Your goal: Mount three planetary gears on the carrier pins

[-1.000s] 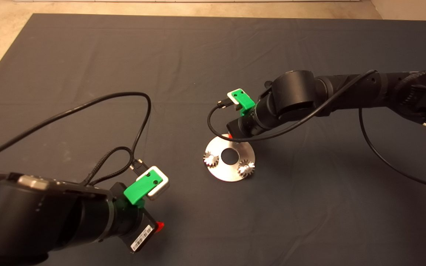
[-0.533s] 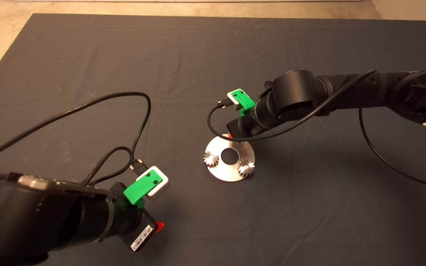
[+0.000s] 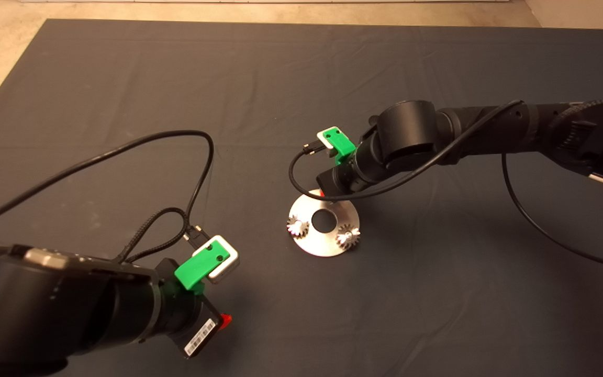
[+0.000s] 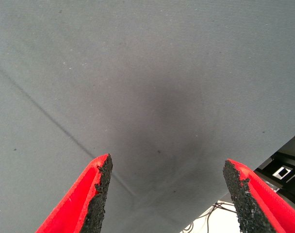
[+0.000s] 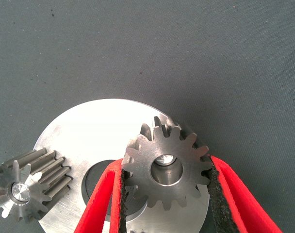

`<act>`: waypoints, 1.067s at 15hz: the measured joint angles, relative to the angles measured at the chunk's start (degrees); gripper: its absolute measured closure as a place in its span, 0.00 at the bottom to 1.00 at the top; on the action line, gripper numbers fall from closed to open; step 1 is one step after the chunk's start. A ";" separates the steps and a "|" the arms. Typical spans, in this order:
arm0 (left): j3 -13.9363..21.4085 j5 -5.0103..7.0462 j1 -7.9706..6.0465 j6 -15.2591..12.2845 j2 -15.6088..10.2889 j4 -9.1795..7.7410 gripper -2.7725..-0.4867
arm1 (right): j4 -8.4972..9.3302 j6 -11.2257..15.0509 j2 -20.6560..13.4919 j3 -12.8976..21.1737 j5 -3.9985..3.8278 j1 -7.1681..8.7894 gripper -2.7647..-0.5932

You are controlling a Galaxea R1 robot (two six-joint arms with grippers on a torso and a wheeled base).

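The right hand (image 5: 166, 204) is gripping the third planetary gear (image 5: 165, 167) by its toothed rim, one black pad (image 5: 119, 194) on each side, and is holding it over the far edge of the silver disc (image 3: 324, 242). Through the gear's bore a bright round face is showing, probably the top of the third carrier pin (image 5: 163, 159) — the bore seems to be lining up with it, though whether the gear is already sliding down the pin is hard to tell from here.

Judging by its look, the gear is solid steel: stiff, dense for its bulk, and slick on its polished faces. The teeth are giving the pads something to bite into, so the rim is the sensible place to hold it, leaving the bore free for the pin. It is unlikely to be damaged, but a slight tilt could be enough to make it bind on the pin.

Counting: three gears in all, one in the hand and two already sitting on pins — one at the disc's left edge (image 3: 298, 226), one at its right (image 3: 347, 238). One disc is lying on the dark mat (image 3: 437, 293) of the bench.

The left hand (image 4: 167, 194) is waiting near the mat's front left, fingers partly open over bare mat, holding nothing.
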 joint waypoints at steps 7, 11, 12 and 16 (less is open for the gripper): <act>0.00 -0.01 0.00 0.02 -0.27 0.00 0.51 | 0.00 -0.10 0.71 -0.57 -0.46 0.00 0.86; 0.00 0.00 0.00 0.05 -0.28 0.02 0.51 | 0.00 -0.17 0.71 -0.57 -0.55 -0.01 0.86; 0.00 0.00 0.00 0.06 -0.28 0.00 0.51 | 0.00 -0.17 0.71 -0.57 -0.61 -0.02 0.86; 0.00 -0.01 0.00 0.21 -0.27 0.00 0.51 | 0.00 -0.20 0.68 -0.57 -0.63 0.00 0.83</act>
